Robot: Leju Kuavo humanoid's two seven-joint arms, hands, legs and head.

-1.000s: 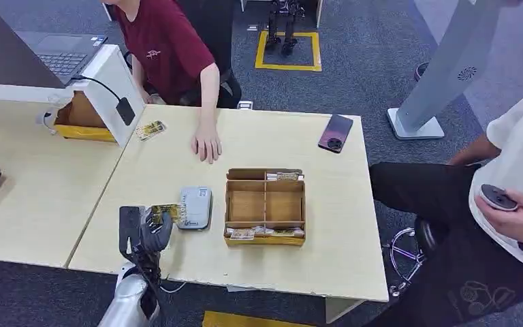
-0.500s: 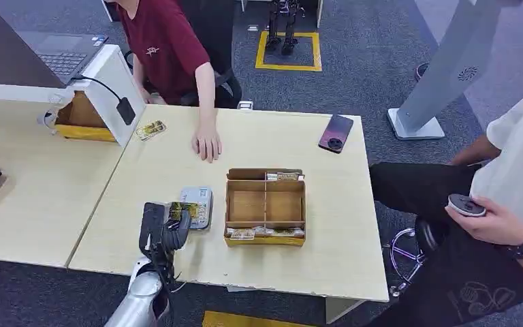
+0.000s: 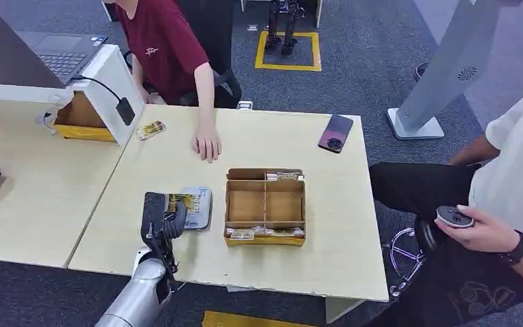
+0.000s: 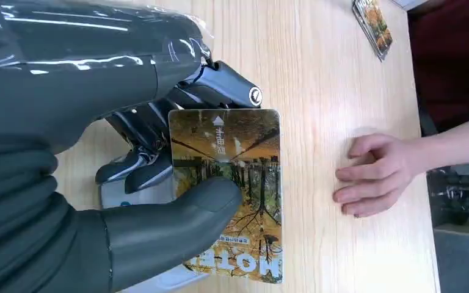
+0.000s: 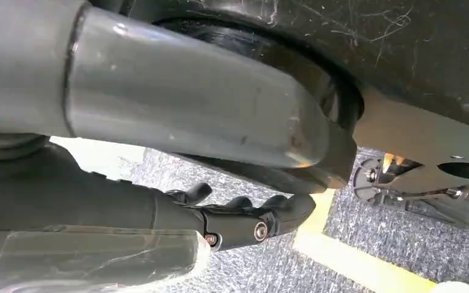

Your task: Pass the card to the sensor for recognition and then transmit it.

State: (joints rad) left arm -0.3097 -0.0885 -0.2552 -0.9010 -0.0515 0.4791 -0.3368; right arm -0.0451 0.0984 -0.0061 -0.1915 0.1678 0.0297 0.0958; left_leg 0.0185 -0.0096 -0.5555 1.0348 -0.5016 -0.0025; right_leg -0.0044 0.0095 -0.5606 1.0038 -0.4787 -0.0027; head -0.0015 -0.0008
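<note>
My left hand [image 3: 159,219] pinches a hotel card [image 3: 183,201] with an autumn-tree picture between thumb and fingers. It holds the card flat over the far left part of the grey sensor [image 3: 199,208] on the table [image 3: 313,252]. In the left wrist view the thumb [image 4: 171,226] lies across the card [image 4: 235,177], the fingers [image 4: 220,91] support it from behind, and a pale edge of the sensor [image 4: 117,196] shows beneath. My right hand [image 5: 244,220] hangs low over the carpet with nothing in it, fingers loosely apart.
A wooden divided box [image 3: 265,204] with cards stands right of the sensor. A person's hand [image 3: 207,144] rests on the far table; loose cards [image 3: 150,129] and a phone [image 3: 336,133] lie there. A seated person at right holds a round device [image 3: 455,216].
My left hand has carried the card rightward and forward, from beside the sensor's left edge to over it. The seated person's hand with the round device has dropped lower.
</note>
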